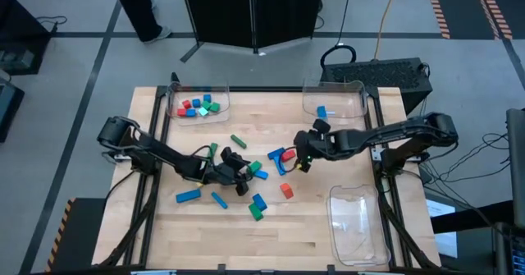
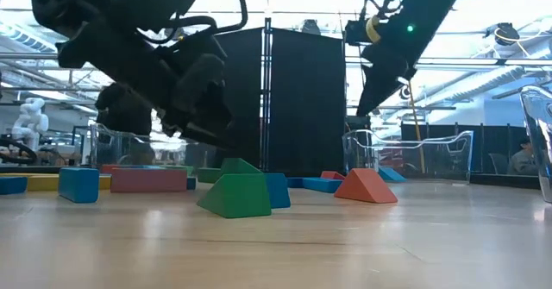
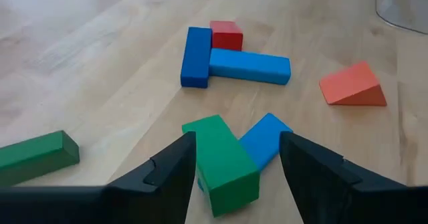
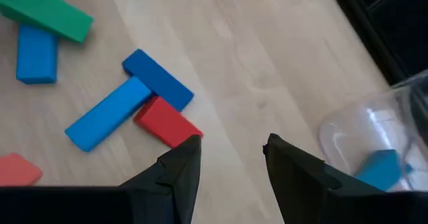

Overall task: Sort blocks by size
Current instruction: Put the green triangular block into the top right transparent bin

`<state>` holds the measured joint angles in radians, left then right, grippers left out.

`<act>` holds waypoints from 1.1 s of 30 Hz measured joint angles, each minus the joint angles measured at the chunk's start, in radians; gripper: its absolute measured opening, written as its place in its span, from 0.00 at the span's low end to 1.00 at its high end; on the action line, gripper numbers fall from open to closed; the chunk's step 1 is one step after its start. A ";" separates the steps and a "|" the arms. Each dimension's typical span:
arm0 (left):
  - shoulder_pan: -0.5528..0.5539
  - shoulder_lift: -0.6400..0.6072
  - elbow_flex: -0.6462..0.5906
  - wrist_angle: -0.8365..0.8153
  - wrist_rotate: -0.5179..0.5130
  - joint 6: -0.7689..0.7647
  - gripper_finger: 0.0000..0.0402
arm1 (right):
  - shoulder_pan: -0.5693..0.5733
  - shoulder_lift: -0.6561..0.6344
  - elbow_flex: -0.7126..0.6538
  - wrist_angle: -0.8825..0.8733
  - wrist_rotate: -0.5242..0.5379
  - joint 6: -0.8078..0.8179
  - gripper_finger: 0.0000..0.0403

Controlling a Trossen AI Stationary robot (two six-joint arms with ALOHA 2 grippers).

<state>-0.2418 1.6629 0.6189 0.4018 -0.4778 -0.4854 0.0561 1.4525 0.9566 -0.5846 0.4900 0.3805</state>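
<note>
Loose blocks lie across the middle of the wooden table point(image 1: 164, 234). My left gripper point(image 1: 246, 172) point(image 3: 237, 137) is open low over the centre, its fingers on either side of a green block point(image 3: 224, 164). That block lies partly over a blue block point(image 3: 267, 138). My right gripper point(image 1: 302, 158) point(image 4: 231, 144) hangs open above the table. Nothing is between its fingers. It is beside a cluster of a dark blue block point(image 4: 157, 78), a light blue bar point(image 4: 108, 114) and a red block point(image 4: 167, 124). An orange wedge point(image 1: 286, 190) rests flat on the table nearby. My left gripper has the green block between its fingers. The block's side point(image 3: 200, 157) lines up with one finger point(image 3: 175, 167), and a gap shows to the other finger. I cannot tell whether it touches the block.
A clear tray point(image 1: 215, 90) at the far left holds several small blocks. A second tray point(image 1: 354, 90) at the far right holds one blue block point(image 1: 321, 111), and a third tray point(image 1: 358, 224) stands near right. More blocks point(image 1: 188, 195) point(image 1: 257, 208) lie toward the near edge.
</note>
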 joint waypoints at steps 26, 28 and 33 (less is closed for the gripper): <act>-0.006 0.063 0.000 -0.016 0.029 -0.058 0.71 | 0.132 0.006 -0.044 0.315 0.008 0.044 0.40; -0.006 0.063 0.000 -0.007 0.017 -0.058 0.71 | 0.139 0.006 -0.044 0.329 0.007 0.037 0.40; -0.006 0.063 0.000 -0.003 0.002 -0.055 0.69 | 0.143 0.006 -0.056 0.367 0.008 0.035 0.40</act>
<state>-0.2481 1.7256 0.6189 0.3992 -0.4759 -0.5404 0.1989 1.4582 0.9008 -0.2172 0.4981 0.4154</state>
